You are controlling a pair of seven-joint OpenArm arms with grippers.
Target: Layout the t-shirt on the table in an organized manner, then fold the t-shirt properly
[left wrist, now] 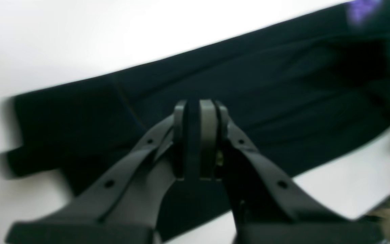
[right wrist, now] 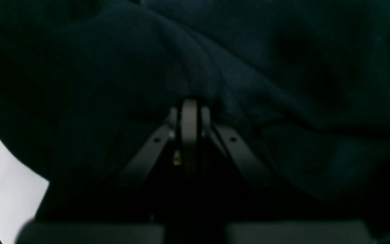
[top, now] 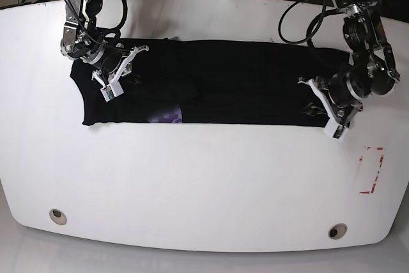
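The black t-shirt (top: 223, 81) lies as a long flat band across the far half of the white table (top: 204, 177), with a purple patch (top: 167, 117) at its near edge. My right gripper (top: 118, 71) hovers above the shirt's left end. In the right wrist view it (right wrist: 190, 100) is shut, and creases in the t-shirt (right wrist: 249, 67) run under its tips. My left gripper (top: 316, 103) is over the shirt's right end. In the blurred left wrist view it (left wrist: 198, 101) is nearly closed, a dark gap between its pads, above the t-shirt (left wrist: 283, 88).
A red dashed rectangle (top: 370, 171) marks the table at the right. Two round metal grommets (top: 57, 216) (top: 337, 230) sit near the front edge. Cables run behind the table's far edge.
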